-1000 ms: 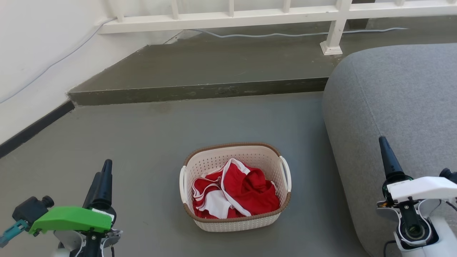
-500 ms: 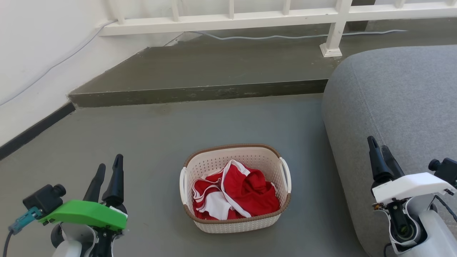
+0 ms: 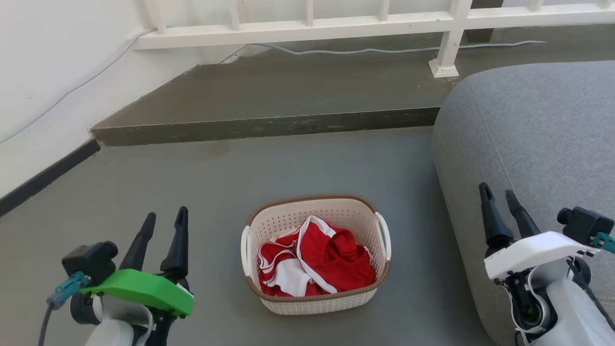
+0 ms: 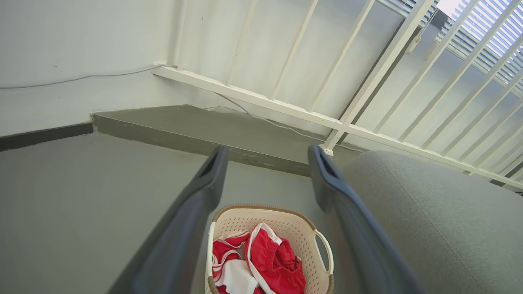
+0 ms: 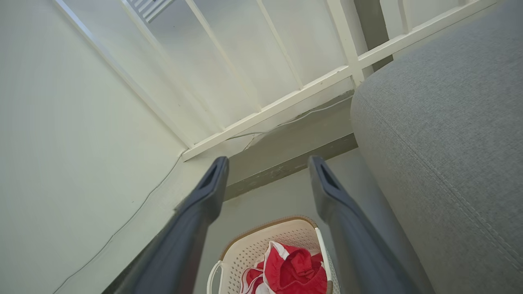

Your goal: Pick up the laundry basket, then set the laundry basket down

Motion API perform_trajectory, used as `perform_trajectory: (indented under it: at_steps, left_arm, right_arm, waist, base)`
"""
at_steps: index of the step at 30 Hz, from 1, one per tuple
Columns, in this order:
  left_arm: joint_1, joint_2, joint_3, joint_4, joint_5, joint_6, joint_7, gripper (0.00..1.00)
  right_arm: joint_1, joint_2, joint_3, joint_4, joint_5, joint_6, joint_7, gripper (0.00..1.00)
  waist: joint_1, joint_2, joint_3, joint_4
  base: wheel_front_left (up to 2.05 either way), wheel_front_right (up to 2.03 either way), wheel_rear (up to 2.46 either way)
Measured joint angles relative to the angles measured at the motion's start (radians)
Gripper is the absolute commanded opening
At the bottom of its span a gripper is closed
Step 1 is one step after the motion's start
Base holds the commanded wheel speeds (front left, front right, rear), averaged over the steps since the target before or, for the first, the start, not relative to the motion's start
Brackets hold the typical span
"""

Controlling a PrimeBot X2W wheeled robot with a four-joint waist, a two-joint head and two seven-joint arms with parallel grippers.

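Head view: laundry basket (image 3: 317, 299) on the floor (image 3: 288, 163), holding red-and-white clothes (image 3: 336, 259); left gripper (image 3: 166, 214) and right gripper (image 3: 495, 190) flank it, apart, fingers spread.
Left wrist view: fingers spread, empty; laundry basket (image 4: 282, 218) below.
Right wrist view: fingers spread, empty; laundry basket (image 5: 261, 245) beside grey sofa (image 5: 449, 122).

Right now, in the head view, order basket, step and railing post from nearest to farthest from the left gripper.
1. Basket, just right of the left gripper.
2. Step, farther ahead.
3. Railing post, far back right.

You'll find no readable text, label, brand, number or sign on anything in these views.
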Motion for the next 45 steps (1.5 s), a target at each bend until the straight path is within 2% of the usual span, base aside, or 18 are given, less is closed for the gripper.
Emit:
perform_trajectory:
  at_steps: [7,10,23,45]
  left_arm:
    - [-0.005,0.002,-0.035,-0.005,0.107,0.015,-0.024,1.0]
    - [-0.005,0.002,-0.048,-0.004,0.148,0.025,-0.034,1.0]
    - [-0.005,0.0,-0.081,0.027,0.307,0.062,-0.079,1.0]
    - [-0.003,-0.016,-0.057,0.112,0.291,0.08,-0.079,1.0]
  right_arm:
    - [0.0,-0.016,0.034,0.008,-0.114,-0.003,-0.023,1.0]
    - [0.0,-0.021,0.04,0.014,-0.155,-0.018,-0.034,1.0]
    - [0.0,-0.026,0.08,0.041,-0.338,-0.036,-0.081,1.0]
    - [0.004,0.001,0.065,0.072,-0.358,-0.042,-0.082,1.0]
  waist:
    - [0.0,0.0,0.0,0.0]
    - [0.0,0.0,0.0,0.0]
    - [0.0,0.0,0.002,0.0]
    - [0.0,0.0,0.007,-0.005]
  base:
    - [0.0,0.0,0.0]
    - [0.0,0.0,0.0]
    - [0.0,0.0,0.0]
    - [0.0,0.0,0.0]
